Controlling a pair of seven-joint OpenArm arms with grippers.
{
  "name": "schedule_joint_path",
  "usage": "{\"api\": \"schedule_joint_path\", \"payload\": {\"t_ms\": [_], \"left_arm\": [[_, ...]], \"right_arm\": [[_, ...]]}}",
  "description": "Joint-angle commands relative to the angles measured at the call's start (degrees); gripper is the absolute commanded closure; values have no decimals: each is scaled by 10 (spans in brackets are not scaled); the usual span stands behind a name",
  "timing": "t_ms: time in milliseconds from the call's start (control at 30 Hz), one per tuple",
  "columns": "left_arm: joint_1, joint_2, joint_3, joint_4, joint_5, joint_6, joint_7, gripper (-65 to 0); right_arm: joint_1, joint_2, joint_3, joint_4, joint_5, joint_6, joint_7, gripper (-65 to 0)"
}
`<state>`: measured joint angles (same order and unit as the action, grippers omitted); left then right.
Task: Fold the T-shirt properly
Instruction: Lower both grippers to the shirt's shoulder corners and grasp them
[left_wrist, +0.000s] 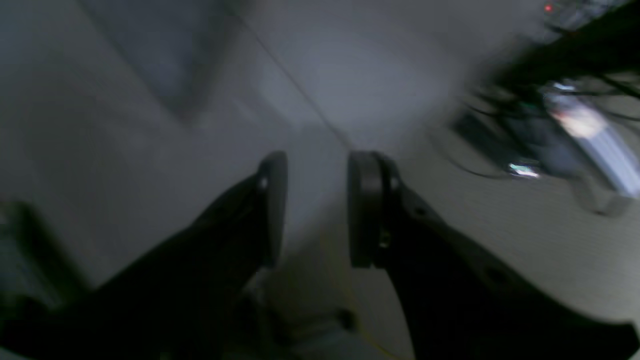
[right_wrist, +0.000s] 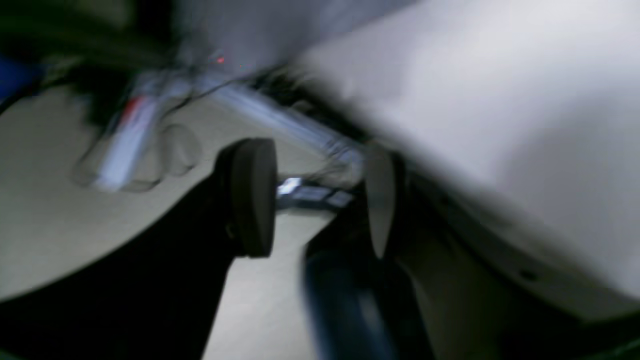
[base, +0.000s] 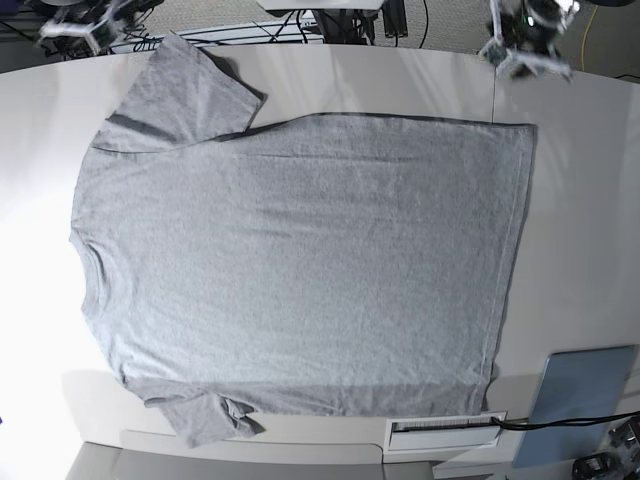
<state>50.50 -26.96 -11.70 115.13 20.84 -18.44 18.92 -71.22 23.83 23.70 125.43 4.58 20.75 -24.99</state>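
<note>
T-shirt (base: 300, 270) lies flat and spread on the tabletop (base: 580, 200), plain side up, collar toward the left of the base view and hem toward the right. Both sleeves are out, and the lower one looks a little crumpled. I see no fold in it, so I judge the task is at its beginning: all folds are left to do.

There is one T-shirt and one grey-blue pad (base: 585, 395) near the lower right corner, apart from the shirt. There are two arms, at the far edge of the tabletop. The left gripper (left_wrist: 317, 207) has its jaws parted with nothing between them. The right gripper (right_wrist: 320, 197) also stands wide and holds nothing. Both wrist views are blurred.
</note>
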Motion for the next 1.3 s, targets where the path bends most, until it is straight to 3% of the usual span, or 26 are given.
{"api": "schedule_joint_path", "payload": {"t_ms": [0, 100, 267, 467, 700, 1033, 1267], "left_arm": [[-11, -9, -3, 9, 6, 5, -8, -218], [-59, -18, -3, 9, 6, -6, -9, -218], [-108, -25, -3, 5, -2, -70, -16, -265], [-116, -58, -3, -33, 30, -72, -60, -295], [-120, -93, 8, -79, 34, -72, -70, -295], [-204, -97, 73, -169, 64, -55, -67, -295], [-261, -97, 75, -236, 61, -93, -69, -294]], "right_arm": [[-8, 3, 19, 23, -7, -2, 12, -286], [0, 3, 62, 62, -12, -2, 9, -286], [16, 3, 105, 85, -12, -2, -12, -286], [17, 3, 114, 85, -12, -3, -26, -286], [17, 3, 114, 85, -12, -3, -19, -286], [17, 3, 114, 85, -12, -4, -42, -286], [17, 3, 114, 85, -12, -4, -32, -286]]}}
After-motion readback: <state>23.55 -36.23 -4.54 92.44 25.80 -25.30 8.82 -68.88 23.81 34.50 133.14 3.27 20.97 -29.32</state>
